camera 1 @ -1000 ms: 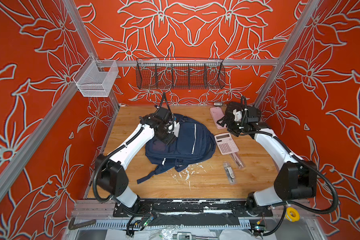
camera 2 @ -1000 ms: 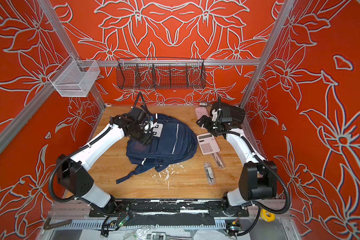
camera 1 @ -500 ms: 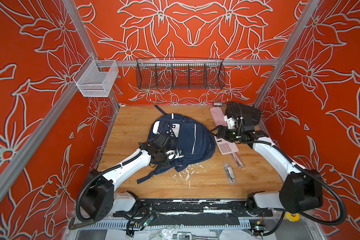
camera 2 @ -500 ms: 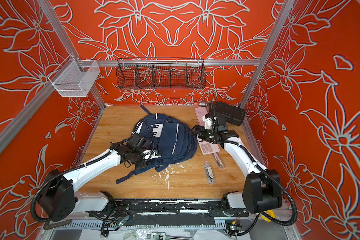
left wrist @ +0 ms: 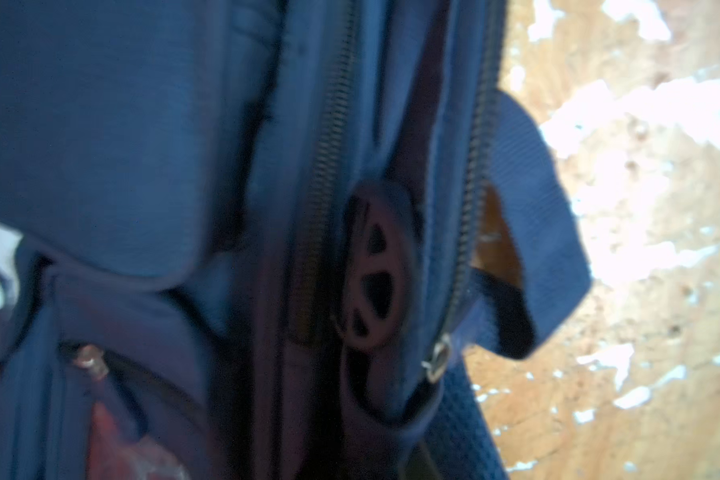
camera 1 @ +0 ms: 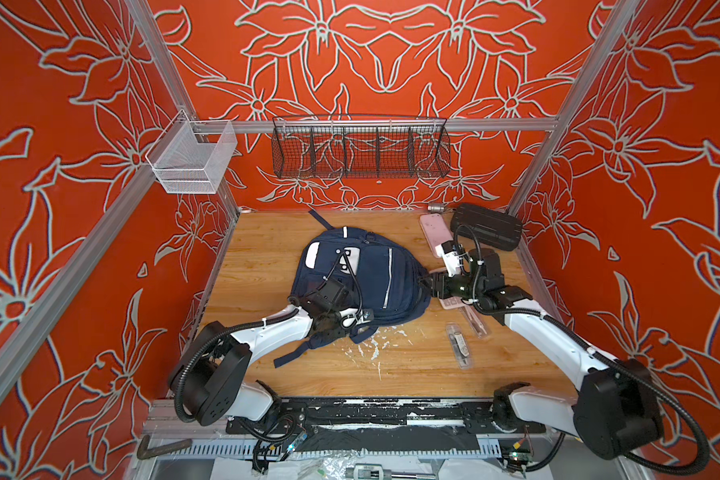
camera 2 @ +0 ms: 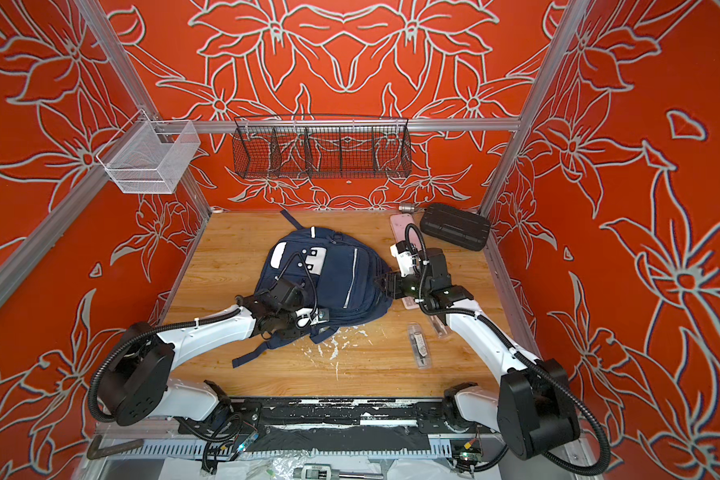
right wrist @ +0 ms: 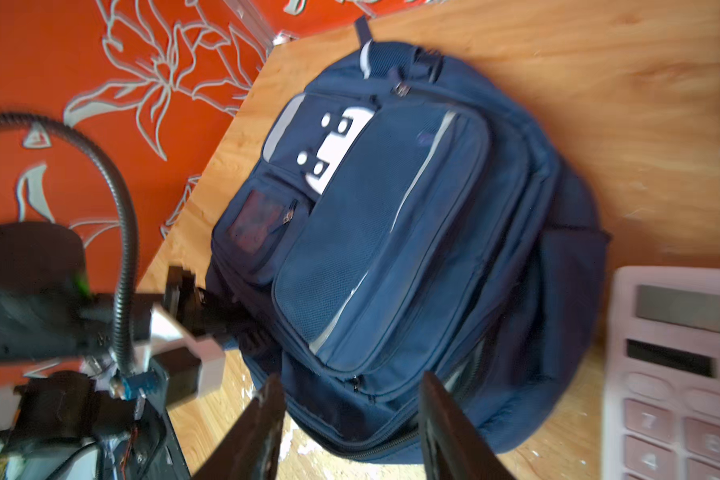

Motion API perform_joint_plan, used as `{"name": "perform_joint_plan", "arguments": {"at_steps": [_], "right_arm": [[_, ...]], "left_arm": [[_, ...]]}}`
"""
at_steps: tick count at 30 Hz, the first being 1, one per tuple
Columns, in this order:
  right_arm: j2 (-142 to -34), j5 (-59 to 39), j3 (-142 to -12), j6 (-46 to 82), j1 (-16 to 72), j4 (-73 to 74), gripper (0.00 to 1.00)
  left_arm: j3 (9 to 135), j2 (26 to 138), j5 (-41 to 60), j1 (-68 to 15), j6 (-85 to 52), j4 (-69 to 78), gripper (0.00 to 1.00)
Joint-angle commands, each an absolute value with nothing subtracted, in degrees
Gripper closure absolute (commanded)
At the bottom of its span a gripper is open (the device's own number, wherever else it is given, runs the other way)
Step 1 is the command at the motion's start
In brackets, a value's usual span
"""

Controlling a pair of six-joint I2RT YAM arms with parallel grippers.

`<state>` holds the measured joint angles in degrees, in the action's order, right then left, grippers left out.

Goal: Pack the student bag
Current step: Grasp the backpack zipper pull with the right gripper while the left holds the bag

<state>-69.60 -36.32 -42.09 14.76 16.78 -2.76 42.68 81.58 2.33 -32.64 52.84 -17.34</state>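
The student bag (camera 1: 375, 274) (camera 2: 341, 274), navy with white patches and silver stripes, lies flat mid-table with a strap trailing toward the front. My left gripper (camera 1: 331, 328) (camera 2: 285, 326) is buried in the bag's near-left edge and is shut on its fabric. The left wrist view shows close, blurred navy cloth (left wrist: 121, 145), two zip tracks, a round rubber pull (left wrist: 371, 266) and some tabletop; the fingers are hidden. My right gripper (camera 1: 427, 286) (right wrist: 350, 378) is at the bag's right edge. Its jaws stand apart, open, with the zipped rim (right wrist: 391, 228) between them.
A pink calculator (right wrist: 678, 374) (camera 1: 449, 301) lies partly under my right wrist. Behind it lie a pink flat case (camera 1: 433, 232) and a black ribbed hard case (camera 1: 487, 226). Two clear-wrapped pens (camera 1: 458, 345) lie front right. A black wire basket (camera 1: 360, 151) and a white one (camera 1: 192, 160) hang on the walls.
My left gripper came from the bag's far end to its near-left edge and shut there. My right gripper moved from the back right to the bag's right edge, its jaws narrowing.
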Motion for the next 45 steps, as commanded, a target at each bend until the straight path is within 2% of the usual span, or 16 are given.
{"name": "perform_joint_plan", "arguments": {"at_steps": [1, 8, 14, 17, 20, 24, 33, 45], "right_arm": [[-67.46, -41.30, -38.36, 7.31, 19.06, 6.94, 0.55], [-69.52, -43.18, -38.94, -6.60, 29.40, 6.65, 0.67], [-67.36, -42.10, -31.96, -5.25, 33.00, 21.41, 0.67], [-66.75, -42.02, -32.39, -7.86, 34.56, 18.39, 0.70], [-67.29, -38.02, -32.27, -8.51, 37.61, 20.15, 0.70], [-68.28, -27.78, -31.13, -11.64, 42.39, 22.98, 0.72], [-67.90, -9.51, -28.48, -14.78, 44.30, 27.15, 0.72], [-70.38, 0.42, -29.87, -15.43, 44.56, 31.07, 0.73]], "left_arm": [[45.12, 80.58, 4.21, -33.11, 51.00, -20.30, 1.00], [55.59, 80.46, 9.39, -33.13, 43.06, -33.02, 1.00], [63.69, 83.49, 15.01, -33.04, 33.01, -36.66, 1.00], [65.90, 84.16, 16.90, -32.70, 28.82, -35.66, 1.00], [69.45, 85.89, 18.69, -32.61, 25.62, -37.40, 1.00], [74.09, 88.31, 20.67, -32.62, 19.86, -38.98, 1.00], [82.78, 92.97, 24.89, -32.88, 10.91, -44.17, 1.00], [87.48, 97.25, 26.58, -34.46, 6.82, -46.58, 1.00]]}}
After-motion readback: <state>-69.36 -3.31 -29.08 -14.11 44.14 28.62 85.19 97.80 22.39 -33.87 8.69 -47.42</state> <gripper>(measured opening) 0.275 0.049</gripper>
